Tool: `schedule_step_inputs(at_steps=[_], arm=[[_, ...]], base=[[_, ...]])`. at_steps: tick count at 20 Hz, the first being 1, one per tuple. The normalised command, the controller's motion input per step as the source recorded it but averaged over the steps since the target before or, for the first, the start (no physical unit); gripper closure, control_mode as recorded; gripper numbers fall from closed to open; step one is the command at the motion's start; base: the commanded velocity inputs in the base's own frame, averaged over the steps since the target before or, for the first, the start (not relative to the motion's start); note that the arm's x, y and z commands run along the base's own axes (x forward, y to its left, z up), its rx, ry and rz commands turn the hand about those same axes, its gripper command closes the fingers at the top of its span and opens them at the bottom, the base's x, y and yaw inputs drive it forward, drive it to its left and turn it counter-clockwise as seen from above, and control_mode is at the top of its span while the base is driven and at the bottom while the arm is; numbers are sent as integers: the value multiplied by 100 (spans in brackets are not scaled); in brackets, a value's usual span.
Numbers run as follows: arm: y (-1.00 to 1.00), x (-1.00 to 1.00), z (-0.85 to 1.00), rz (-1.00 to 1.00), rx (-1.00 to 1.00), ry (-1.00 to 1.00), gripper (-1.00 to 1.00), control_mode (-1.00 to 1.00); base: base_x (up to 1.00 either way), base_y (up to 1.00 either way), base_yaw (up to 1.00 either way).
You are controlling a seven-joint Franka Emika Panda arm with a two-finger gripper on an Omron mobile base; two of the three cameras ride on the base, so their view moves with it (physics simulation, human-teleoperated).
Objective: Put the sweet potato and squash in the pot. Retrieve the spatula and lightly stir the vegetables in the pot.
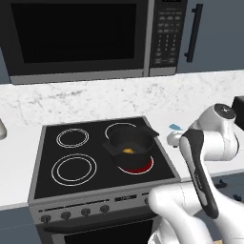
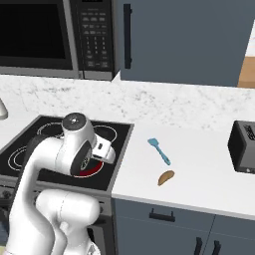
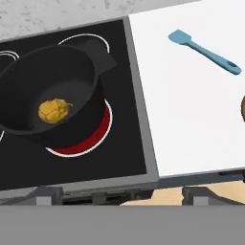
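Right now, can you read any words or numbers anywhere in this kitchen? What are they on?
No text can be read.
Microwave keypad: rows of button labels, too small and blurred to read.
Stove front display: a faint marking, unreadable.
Pot, spatula, toaster: no writing on them.

Three views over one stovetop

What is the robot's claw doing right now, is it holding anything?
Gripper: open and empty, to the right of the pot on the stove.
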Motion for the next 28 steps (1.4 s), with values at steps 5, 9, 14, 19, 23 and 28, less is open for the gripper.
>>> schedule_step_inputs(at_steps=[5,9,14,19,23,28], arm=[[-100,-4,0,0,-10,13,-100,-100],[-100,23,0,-3,-6,18,-100,-100],[-95,32,-23,-13,-3,22,-100,-100],[-60,58,-68,-12,-1,19,-100,-100],[-49,54,-65,-6,0,2,-100,-100],[-21,21,-59,-1,0,0,-100,-100]], base=[[0,0,0],[0,0,0],[0,0,0],[0,0,0],[0,0,0],[0,0,0]])
